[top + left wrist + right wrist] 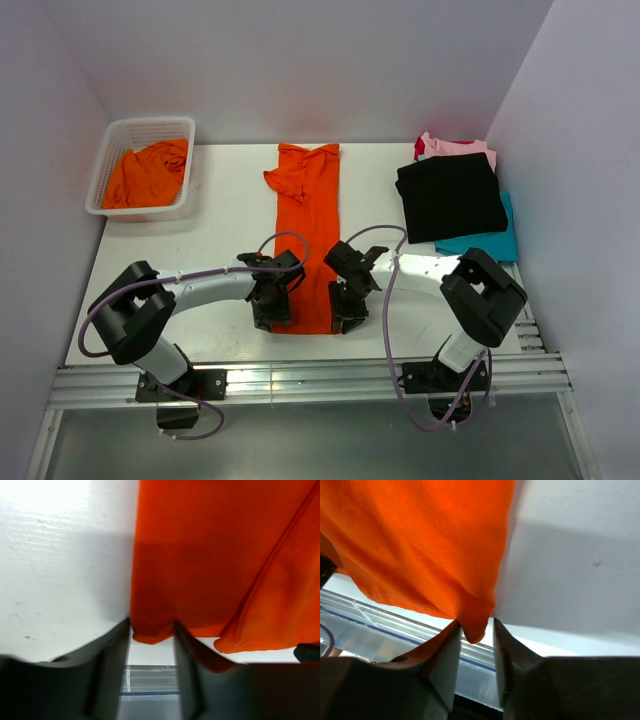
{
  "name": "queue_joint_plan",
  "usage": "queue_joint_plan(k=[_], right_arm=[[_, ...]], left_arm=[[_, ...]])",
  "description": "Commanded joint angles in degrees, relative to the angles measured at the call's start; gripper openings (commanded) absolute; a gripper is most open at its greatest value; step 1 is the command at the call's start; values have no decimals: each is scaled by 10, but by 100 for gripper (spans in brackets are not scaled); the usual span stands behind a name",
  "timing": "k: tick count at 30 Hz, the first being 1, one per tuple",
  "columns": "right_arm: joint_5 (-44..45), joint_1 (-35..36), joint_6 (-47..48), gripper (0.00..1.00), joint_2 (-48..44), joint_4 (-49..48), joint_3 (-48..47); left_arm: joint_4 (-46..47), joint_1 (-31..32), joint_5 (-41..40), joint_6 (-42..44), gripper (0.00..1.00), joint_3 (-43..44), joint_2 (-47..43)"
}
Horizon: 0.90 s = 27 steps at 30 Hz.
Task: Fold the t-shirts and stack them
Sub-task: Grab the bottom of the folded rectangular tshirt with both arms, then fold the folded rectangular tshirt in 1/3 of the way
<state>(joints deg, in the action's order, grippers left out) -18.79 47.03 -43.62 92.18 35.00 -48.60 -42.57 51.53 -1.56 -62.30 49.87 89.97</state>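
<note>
From above, a long orange t-shirt (308, 230), folded into a narrow strip, lies down the middle of the white bench (220, 250). The left gripper (272, 305) and right gripper (345, 300) sit at its lower corners. At upper left a white basket (110, 165) holds crumpled orange shirts (148, 175). At upper right a black t-shirt (450, 195) tops a pink one (460, 148) and a teal one (490, 243).

In the left wrist view, the left gripper (152, 630) is closing on the hem corner of the orange t-shirt (210, 555) at lower centre.

In the right wrist view, the right gripper (476, 627) is closing on the other hem corner of the orange t-shirt (420, 540), which fills the upper left.
</note>
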Motion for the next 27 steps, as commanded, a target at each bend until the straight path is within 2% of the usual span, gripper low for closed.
queue_joint_plan(k=[1, 3, 4, 5, 7, 9, 11, 16, 20, 24, 27], right_arm=[[0, 9, -2, 37, 5, -14, 3], [-3, 10, 1, 30, 17, -20, 3], [-4, 11, 3, 20, 21, -20, 2], [-2, 11, 9, 15, 26, -17, -2], [8, 11, 15, 10, 25, -13, -7], [16, 11, 25, 9, 24, 0, -18], [18, 10, 32, 5, 20, 13, -27], [26, 11, 51, 0, -15, 62, -53], [42, 10, 63, 0, -57, 129, -83], [78, 9, 76, 0, -69, 185, -138], [91, 0, 86, 0, -65, 221, -190]], left_arm=[[7, -2, -1, 11, 43, 8, 5], [8, -2, -2, 13, 36, 10, 6], [7, -3, -4, 15, 30, 11, 7], [6, -3, -5, 15, 28, 14, 9], [-1, -4, -15, 17, 19, 20, 11], [-8, -5, -22, 17, 15, 23, 8], [-10, -6, -27, 19, 2, 27, -1], [-76, -7, -37, 19, 0, 61, -36], [-125, -7, -38, 12, 0, 91, -77], [-181, -7, -55, 13, 0, 141, -88], [-218, -10, -77, 27, 0, 215, -74]])
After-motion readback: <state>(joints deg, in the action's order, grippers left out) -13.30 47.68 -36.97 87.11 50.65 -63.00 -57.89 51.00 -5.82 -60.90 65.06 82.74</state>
